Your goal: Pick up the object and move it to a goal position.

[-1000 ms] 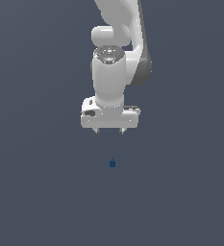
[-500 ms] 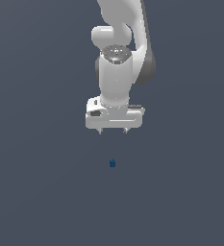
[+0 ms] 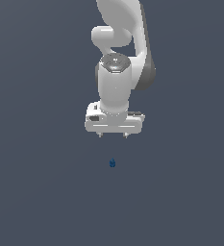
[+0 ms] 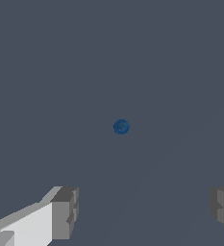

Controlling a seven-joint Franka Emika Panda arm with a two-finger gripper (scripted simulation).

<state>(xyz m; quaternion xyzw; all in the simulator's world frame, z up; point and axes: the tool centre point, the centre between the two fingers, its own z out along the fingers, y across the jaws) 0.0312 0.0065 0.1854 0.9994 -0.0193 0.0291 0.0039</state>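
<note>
Hovering with its jaws spread wide and empty, the white two-fingered robot gripper hangs above the tiny dark-blue roundish object on the bare grey floor, probably light, rigid and roll-prone, best pinched across its middle.

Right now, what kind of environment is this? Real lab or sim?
Almost certainly a bare simulated scene: flat, featureless dark-grey ground with no texture or furniture, a cleanly rendered white gripper hanging open, and a single tiny dark-blue blob lying apart from it.
</note>
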